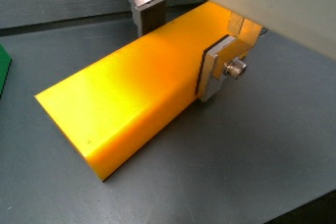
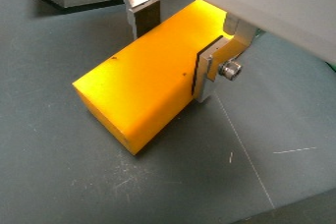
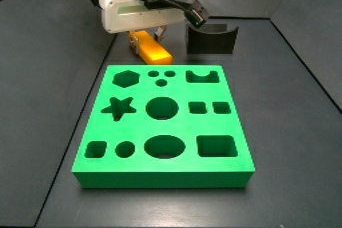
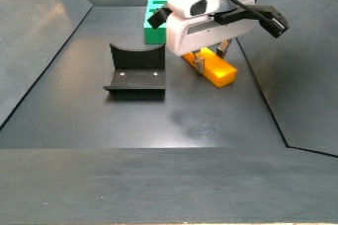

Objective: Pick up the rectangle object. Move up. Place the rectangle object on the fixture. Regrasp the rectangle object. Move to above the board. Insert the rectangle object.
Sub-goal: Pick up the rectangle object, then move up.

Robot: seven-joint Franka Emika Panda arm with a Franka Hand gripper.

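The tool (image 2: 178,39) is sitting low over the rectangle object (image 2: 151,76), its fingers (image 2: 214,69) closing on the block's long sides — gripping it near its middle. The block is lying flat on the dark floor beside the fixture (image 4: 136,71), near the board's far edge. Judgement: pick-up underway — grip near the middle, leaving both ends free.

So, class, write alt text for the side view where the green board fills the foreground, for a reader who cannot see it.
The gripper stands at the orange-yellow rectangle object, which sits at the dark floor just beyond the far edge of the green board. The dark fixture stands beside it, apart from the board. The board's cut-outs, among them a star, a hexagon, circles and squares, all look empty.
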